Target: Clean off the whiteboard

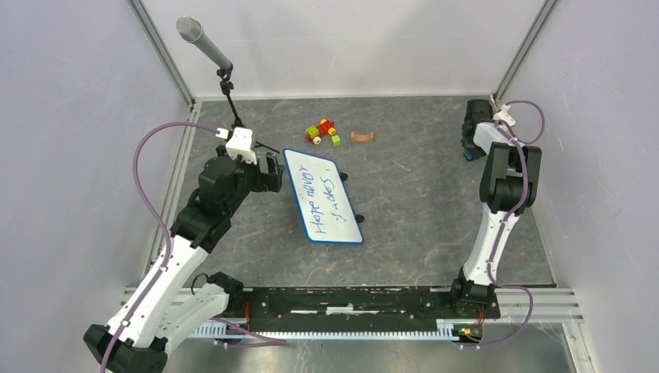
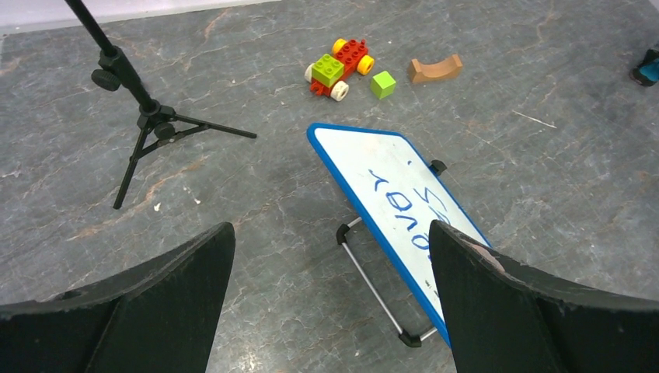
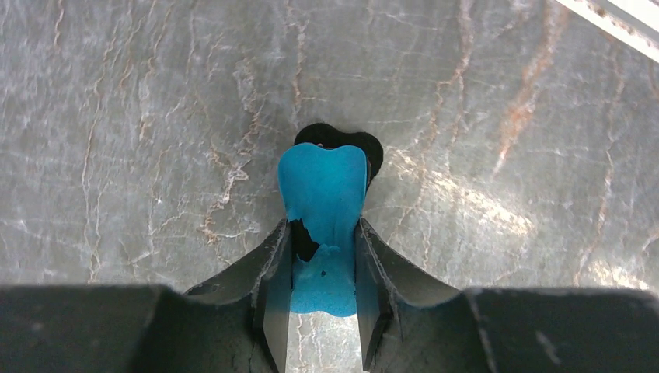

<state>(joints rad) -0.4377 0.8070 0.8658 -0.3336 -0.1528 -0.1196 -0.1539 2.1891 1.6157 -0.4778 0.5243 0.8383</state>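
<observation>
The right hand has its two fingers pressed narrow against the sides of a blue eraser, judged so from its blue back and black underside. It sits on the tabletop, so this is a grip just made, not yet a lift. The left hand is spread wide and holds nothing.

The whiteboard lies mid-tabletop, blue handwriting across it. The right hand is well apart from it, out at the far right corner; the left hand is just beside the board's far left edge and much the nearer of the two. The coming move, as I judge it, is a carry leftward and toward the arm bases to bring the eraser onto the board. The board's long axis runs from far-left to near-right, so strokes along that slant would cover the writing best.

Beyond the whiteboard's far end are a toy car of bricks, a green cube and a wooden arch. A microphone stand is to the board's far left.

Only the right wrist view shows the fingers touching the eraser; from above the spot is a dark clump with a blue speck. Only the left wrist view shows the board propped aslant on a wire stand with black feet, so it may shift under pressure.
</observation>
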